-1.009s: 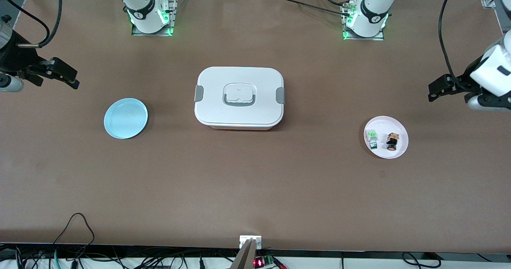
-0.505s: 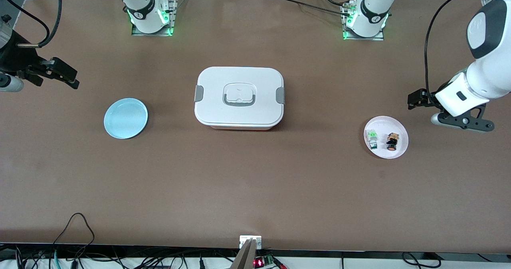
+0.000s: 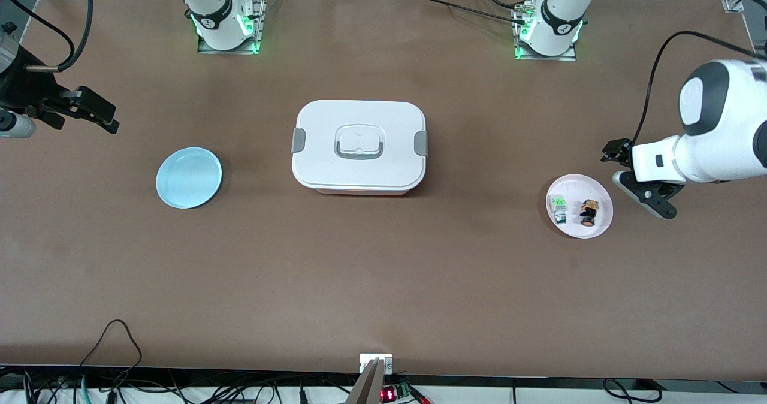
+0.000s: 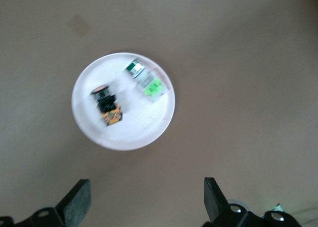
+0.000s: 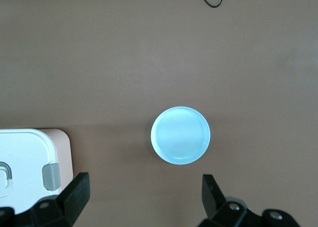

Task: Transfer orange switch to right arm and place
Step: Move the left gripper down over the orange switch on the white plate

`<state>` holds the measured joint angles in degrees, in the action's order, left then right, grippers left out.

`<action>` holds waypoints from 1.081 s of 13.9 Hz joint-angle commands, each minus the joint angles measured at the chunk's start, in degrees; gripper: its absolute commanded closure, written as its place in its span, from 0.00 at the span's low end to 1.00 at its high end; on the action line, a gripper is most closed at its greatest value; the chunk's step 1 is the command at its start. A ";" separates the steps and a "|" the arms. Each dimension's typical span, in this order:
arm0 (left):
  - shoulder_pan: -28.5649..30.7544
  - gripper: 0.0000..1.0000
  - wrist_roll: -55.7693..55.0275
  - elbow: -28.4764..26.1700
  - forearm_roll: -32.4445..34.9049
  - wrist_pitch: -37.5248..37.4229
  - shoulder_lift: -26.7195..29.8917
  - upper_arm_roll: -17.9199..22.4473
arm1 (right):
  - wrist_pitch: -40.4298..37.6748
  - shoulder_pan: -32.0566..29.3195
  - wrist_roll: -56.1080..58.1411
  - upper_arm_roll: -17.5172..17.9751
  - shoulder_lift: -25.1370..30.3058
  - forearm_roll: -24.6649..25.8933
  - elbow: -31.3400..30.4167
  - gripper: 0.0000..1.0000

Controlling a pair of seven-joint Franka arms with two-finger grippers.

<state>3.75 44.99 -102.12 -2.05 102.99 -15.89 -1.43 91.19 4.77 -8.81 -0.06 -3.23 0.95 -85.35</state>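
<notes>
The orange switch (image 3: 589,212) lies on its side on a small white plate (image 3: 601,198) toward the left arm's end of the table, beside a green-and-white part (image 3: 559,207). My left gripper (image 3: 636,179) hangs open and empty over bare table just beside the plate. In the left wrist view the switch (image 4: 107,107) and the plate (image 4: 136,125) lie ahead of the open left gripper (image 4: 146,202). My right gripper (image 3: 75,113) waits open and empty at the right arm's end of the table, also shown in its wrist view (image 5: 144,197).
A closed white lunch box (image 3: 359,146) with grey latches stands mid-table and shows in the right wrist view (image 5: 25,157). A light blue plate (image 3: 189,177) lies toward the right arm's end and shows there too (image 5: 180,135). Cables run along the table's near edge.
My left arm has swung in from the table's end and come down beside the white plate. The right arm, the switch and the plates have not moved.
</notes>
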 commanded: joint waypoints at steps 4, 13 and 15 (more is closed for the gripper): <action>2.75 0.00 29.15 -3.17 -2.52 10.64 -6.69 -0.42 | -0.05 0.15 -0.86 0.06 0.25 0.37 0.01 0.00; 4.07 0.00 58.62 -3.35 -2.61 25.24 -15.40 -1.47 | 0.04 0.15 -0.95 -0.02 0.42 0.89 0.01 0.00; 4.07 0.00 61.78 -3.35 -2.61 26.29 -16.45 -2.08 | -0.14 0.15 -0.95 -0.20 0.42 0.98 -0.08 0.00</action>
<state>7.07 101.87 -105.52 -3.67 127.85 -31.56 -2.41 91.24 4.76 -8.83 -0.09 -3.26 1.02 -85.38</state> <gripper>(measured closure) 0.000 0.000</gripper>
